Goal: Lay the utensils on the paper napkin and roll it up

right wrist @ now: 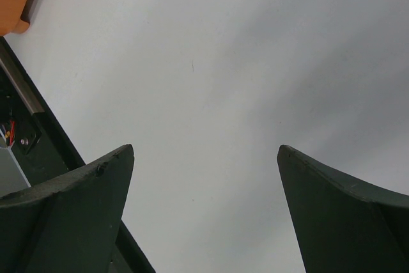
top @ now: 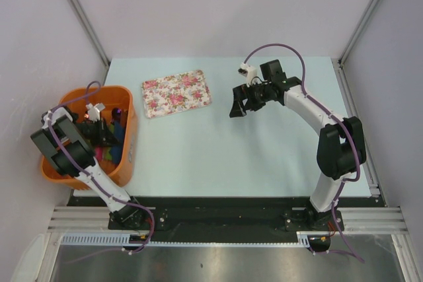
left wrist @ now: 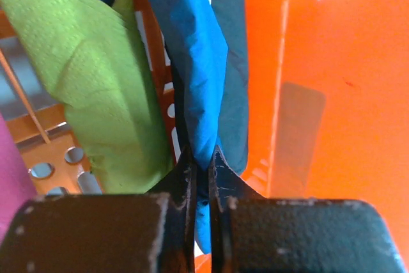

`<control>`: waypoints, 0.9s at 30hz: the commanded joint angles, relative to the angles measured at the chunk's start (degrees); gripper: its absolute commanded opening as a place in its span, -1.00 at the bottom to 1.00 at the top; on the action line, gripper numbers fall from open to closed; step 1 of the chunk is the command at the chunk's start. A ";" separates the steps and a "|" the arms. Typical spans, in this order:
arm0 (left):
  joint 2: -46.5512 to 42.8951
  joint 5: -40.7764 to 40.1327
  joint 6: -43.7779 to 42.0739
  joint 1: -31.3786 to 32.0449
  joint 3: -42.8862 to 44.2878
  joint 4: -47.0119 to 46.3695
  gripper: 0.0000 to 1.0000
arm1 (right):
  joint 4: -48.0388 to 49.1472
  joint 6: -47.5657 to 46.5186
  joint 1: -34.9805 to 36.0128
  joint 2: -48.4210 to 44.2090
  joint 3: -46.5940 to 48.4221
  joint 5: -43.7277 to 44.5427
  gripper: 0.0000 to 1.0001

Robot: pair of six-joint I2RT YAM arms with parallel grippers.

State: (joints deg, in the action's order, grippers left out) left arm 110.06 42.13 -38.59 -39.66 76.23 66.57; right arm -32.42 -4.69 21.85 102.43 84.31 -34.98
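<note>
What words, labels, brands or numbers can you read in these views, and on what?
None can be read in any view.
The floral tray carries only a rose pattern.
The orange basket, the blue paper napkin and the green napkin show no writing.
Anything on the arms is too small to tell.

Table (top: 218, 163) middle, at 6 o'clock of the floral tray (top: 176, 92): a wide open lane, running down to the arm bases. The tray blocks the far-left part. The right gripper (top: 243, 105) hangs at the tray's 3 o'clock, jaws spread wide, bare table between. Orange basket (top: 130, 130) is crowded: left gripper (left wrist: 199, 158) is pinched on the blue napkin (left wrist: 201, 62), with the basket wall close at 3 o'clock and the green napkin (left wrist: 96, 75) crowding in at 9 o'clock.
</note>
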 commanded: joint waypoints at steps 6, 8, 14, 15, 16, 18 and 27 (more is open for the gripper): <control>-0.28 0.23 3.34 0.72 2.35 -3.46 -0.64 | 0.61 0.38 -0.31 -0.30 0.68 -0.79 0.99; -1.25 -0.20 3.87 0.64 2.61 -3.37 -0.59 | 0.70 0.56 -0.31 -0.30 0.94 -1.05 0.99; -4.85 -2.05 5.01 1.07 3.31 -3.38 -0.39 | 0.87 0.91 -0.31 0.22 1.29 -1.23 0.99; -5.20 -2.23 5.28 1.08 3.40 -3.28 -0.38 | 0.87 0.91 -0.23 0.14 1.29 -1.32 1.00; -5.64 -2.75 5.89 1.08 3.58 -3.20 -0.36 | 0.87 1.00 -0.31 0.22 1.38 -1.32 1.00; -7.13 -3.63 6.33 1.16 4.10 -3.28 -0.25 | 0.96 0.91 -0.31 0.05 1.38 -1.40 0.99; -15.12 -10.57 8.53 1.08 6.30 -3.28 0.13 | 1.49 1.17 -0.75 -0.57 1.20 -1.76 1.00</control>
State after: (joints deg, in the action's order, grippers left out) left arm 100.99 35.16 -31.57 -38.92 79.66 63.51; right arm -32.38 -4.03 21.71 102.43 84.31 -35.44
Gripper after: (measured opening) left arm 0.509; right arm 0.994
